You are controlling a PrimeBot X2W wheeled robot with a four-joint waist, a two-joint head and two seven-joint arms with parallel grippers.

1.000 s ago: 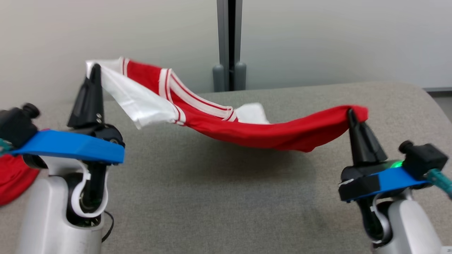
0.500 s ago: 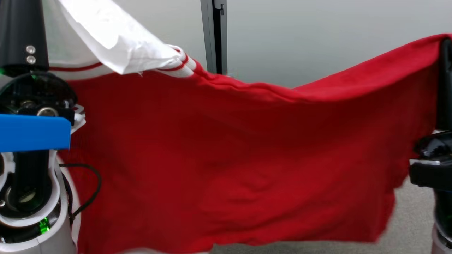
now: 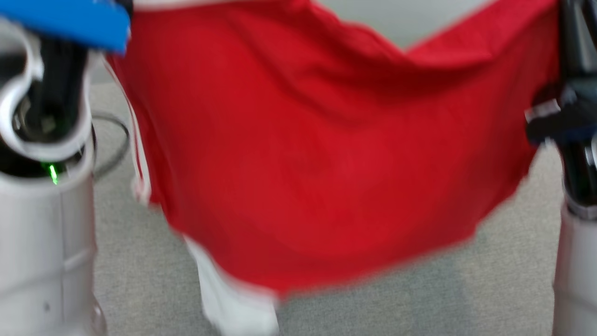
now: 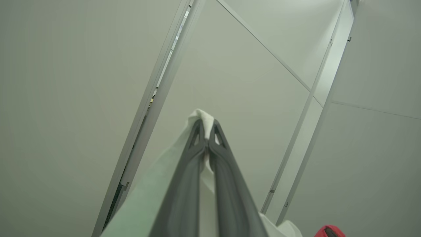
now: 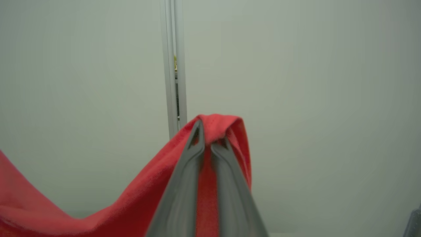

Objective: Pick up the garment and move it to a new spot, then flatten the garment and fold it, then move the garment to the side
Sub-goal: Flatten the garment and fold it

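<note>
Between the two raised arms, the garment hangs in the air as a broad red sheet above the grey bench. Its long axis runs left to right from one pincer to the other, and its top edge sags in a shallow V near the middle. The lower hem curves downward, deepest left of centre. A white part dangles from it at the lower left and runs off the bottom of the head view. Motion blur hides whether that white part touches the bench. A white-striped side edge faces the left arm.

The left pincer is pressed together on a white corner of the cloth, its fingers pointing up at the pale wall panels. The right pincer is pinched on a red fold that drapes over its tips, and the fabric falls away to that view's lower left.

Bare bench shows below the hem and on both sides, beside the left forearm and the right forearm. A dark cable loops just beside the left arm, near the striped edge. Behind the cloth, an upright metal strip divides the wall.
</note>
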